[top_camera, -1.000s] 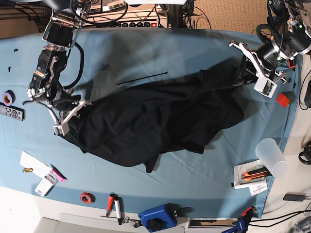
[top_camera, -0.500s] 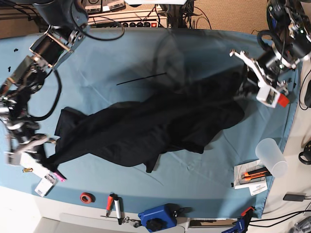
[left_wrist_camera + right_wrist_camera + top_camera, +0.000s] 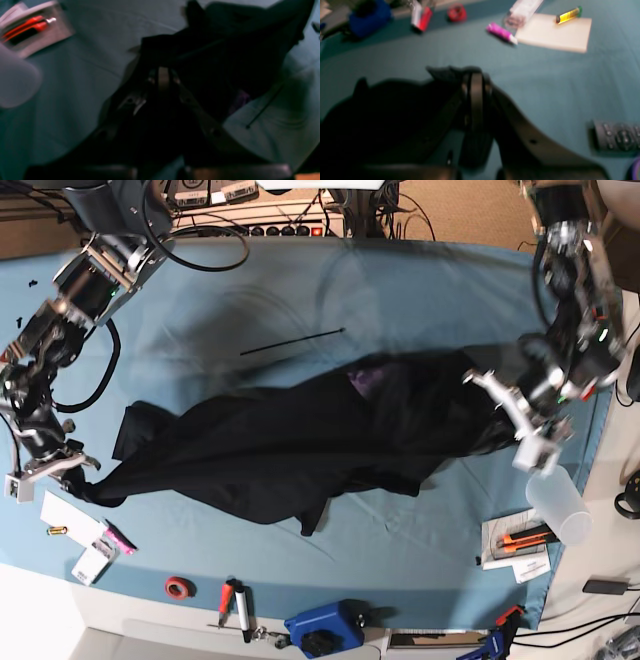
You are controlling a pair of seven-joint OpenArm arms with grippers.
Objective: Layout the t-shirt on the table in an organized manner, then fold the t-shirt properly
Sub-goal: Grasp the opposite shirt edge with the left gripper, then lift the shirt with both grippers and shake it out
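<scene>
Two opposite ends of the t-shirt are pinched while the rest lies as a long, creased black band across the middle of the table, from lower left to middle right of the base view, with a patch of purple print showing near its upper edge. At the left of that view the right gripper is seen closed on a corner of fabric, and the right wrist view shows its jaws together with black cloth bunched at the tips; at the right, the left gripper is likewise clamped on the garment, its jaws drawn together in the dim left wrist view. Since the shirt is stretched between two narrow pinches, a slip at either end is judged the main risk: too hard a pull apart could draw the cloth out of one grip and let it collapse into a heap. Uneven tension could also leave the body twisted, so that no flat layout is obtained. Around the edges, loose items could be swept by a dragged hem or a low arm: the translucent cup just beside the left gripper, the white card and pink marker near the right gripper, and the thin black rod above the shirt
</scene>
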